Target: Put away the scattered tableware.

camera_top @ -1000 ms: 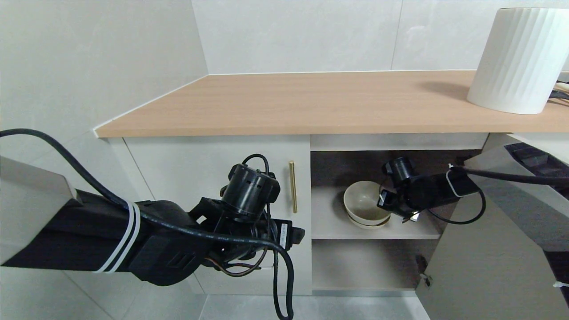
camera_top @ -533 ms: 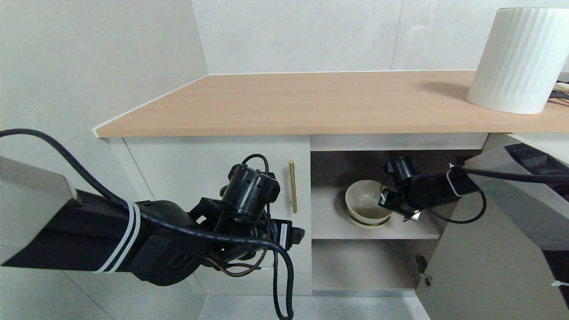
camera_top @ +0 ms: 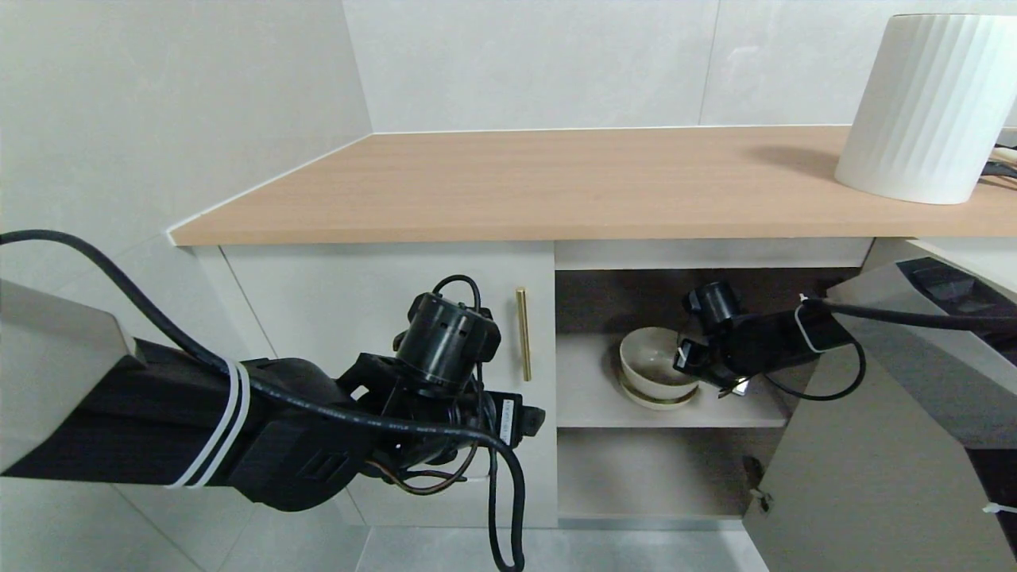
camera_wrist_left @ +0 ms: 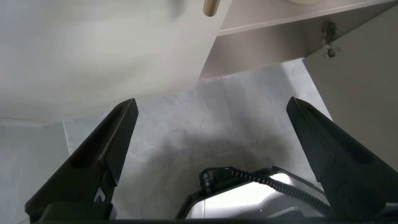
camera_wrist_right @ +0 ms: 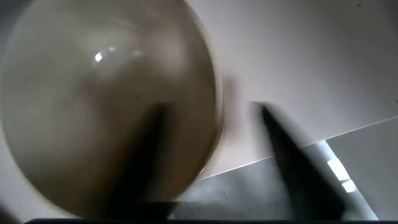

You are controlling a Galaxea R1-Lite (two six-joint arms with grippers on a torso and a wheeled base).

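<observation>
A beige bowl [camera_top: 653,364] sits on another beige dish [camera_top: 658,399] on the upper shelf [camera_top: 588,391] of the open cabinet. My right gripper [camera_top: 690,357] is inside the cabinet at the bowl's right rim. In the right wrist view the bowl [camera_wrist_right: 106,112] is very close, and the right gripper [camera_wrist_right: 210,109] is open, one finger inside the bowl and the other outside, apart from the rim. My left gripper [camera_wrist_left: 211,168] hangs open over the grey floor, in front of the closed left door, holding nothing.
The right cabinet door [camera_top: 834,477] stands swung open toward me. The closed left door has a gold handle [camera_top: 522,334]. The lower shelf [camera_top: 651,477] is bare. On the wooden countertop [camera_top: 556,183] stands a white ribbed container [camera_top: 929,103] at the far right.
The bowl has gone from tilted toward me to sitting flatter on the dish below, shifting slightly right. The right gripper has opened and let go of the bowl. The left arm has kept still.
</observation>
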